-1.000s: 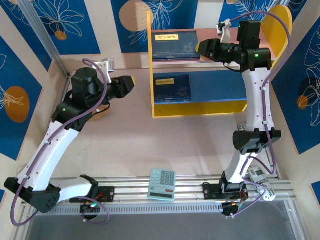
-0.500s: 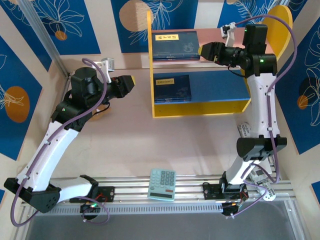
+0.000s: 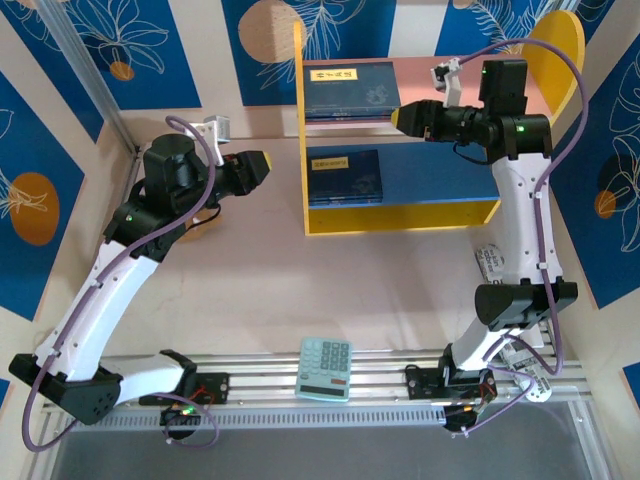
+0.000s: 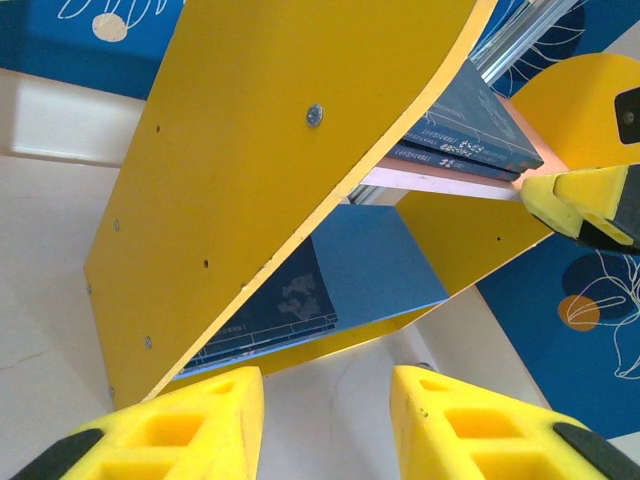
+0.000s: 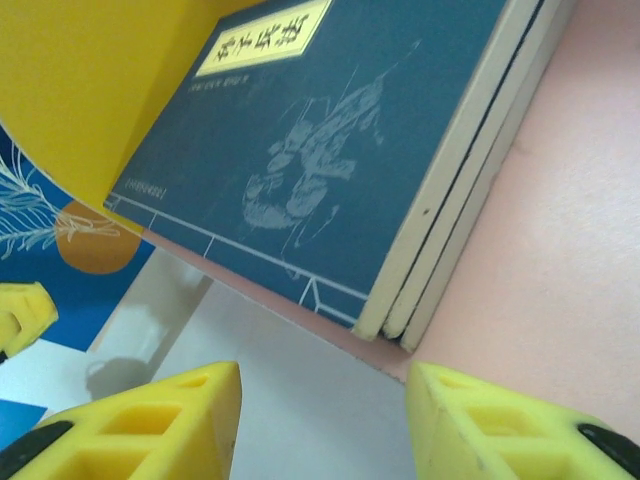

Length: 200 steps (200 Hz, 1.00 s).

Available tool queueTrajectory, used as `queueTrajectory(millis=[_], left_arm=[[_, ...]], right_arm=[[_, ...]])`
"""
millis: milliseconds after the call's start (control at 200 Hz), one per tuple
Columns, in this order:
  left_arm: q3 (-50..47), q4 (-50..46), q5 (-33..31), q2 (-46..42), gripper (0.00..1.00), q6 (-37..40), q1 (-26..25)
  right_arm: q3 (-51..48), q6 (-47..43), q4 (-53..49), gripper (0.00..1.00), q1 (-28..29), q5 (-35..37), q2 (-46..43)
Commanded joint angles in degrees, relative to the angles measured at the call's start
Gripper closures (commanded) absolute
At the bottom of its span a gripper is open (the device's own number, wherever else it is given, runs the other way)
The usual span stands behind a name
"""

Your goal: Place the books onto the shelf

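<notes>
1. Left gripper (image 3: 255, 165): above the table (image 3: 200, 290), left of the shelf and apart from it, pointing at its side. The wrist view shows the yellow fingers (image 4: 200, 420) spread, with nothing between them.
2. Mint-green calculator (image 3: 325, 367): lying flat at the near table edge, between the two arm bases.
3. Shelf: straight yellow left panel (image 3: 300, 130), pink top board (image 3: 415, 68), blue lower board (image 3: 440, 175), rounded yellow right panel (image 3: 560, 45).
4. Top stack of navy books (image 3: 350, 90): flat on the pink board against the left panel, yellow title label up.
5. Lower navy book (image 3: 343, 178): flat on the blue board, at its left end.
6. Right gripper (image 3: 405, 117): at the front edge of the pink board, just right of the top stack. Its fingers (image 5: 150, 430) are parted and hold nothing.
</notes>
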Motion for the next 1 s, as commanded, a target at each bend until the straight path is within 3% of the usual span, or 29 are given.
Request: queueTrajectory(millis=[0,995], left_arm=[[1.3,0.6,-0.3,-0.5,0.61,0.5,-0.7],[1.1,0.3,-0.6,-1.1,0.61,0.7,-0.7]], right_arm=[[1.8,-2.7,-2.9,0.53,0.7,0.6,0.7],[1.4,3.5,0.2,0.49,2.7,7.4,-1.0]])
